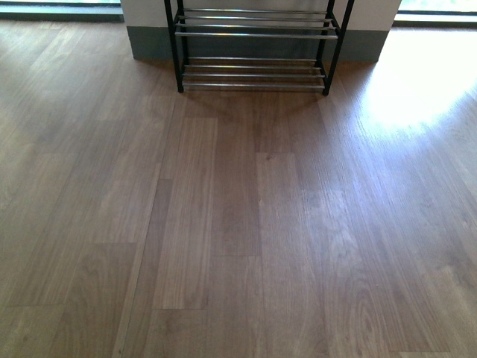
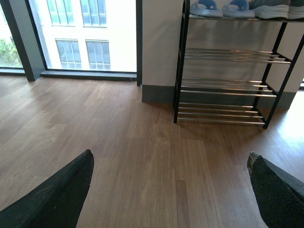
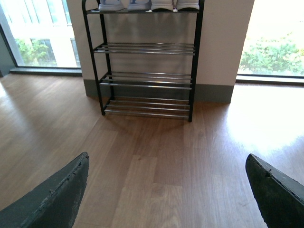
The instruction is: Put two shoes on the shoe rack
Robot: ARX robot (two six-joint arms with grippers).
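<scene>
The shoe rack [image 1: 253,74] stands against the wall ahead, black frame with chrome bars; only its two lowest tiers show in the front view. In the left wrist view the rack [image 2: 228,85] carries pale blue slide sandals [image 2: 223,8] and grey sneakers [image 2: 278,8] on its top tier. The right wrist view shows the rack [image 3: 145,80] with the sandals [image 3: 121,4] and the sneakers [image 3: 175,4] cut off at the picture's edge. My left gripper [image 2: 171,159] and my right gripper [image 3: 167,161] are open and empty above bare floor, well short of the rack.
Wooden plank floor [image 1: 223,224] runs from me to the rack. A white wall with a grey skirting [image 1: 149,41] is behind the rack. Tall windows [image 2: 80,33] flank the wall on both sides. A bright sun patch [image 1: 417,74] lies on the floor at right.
</scene>
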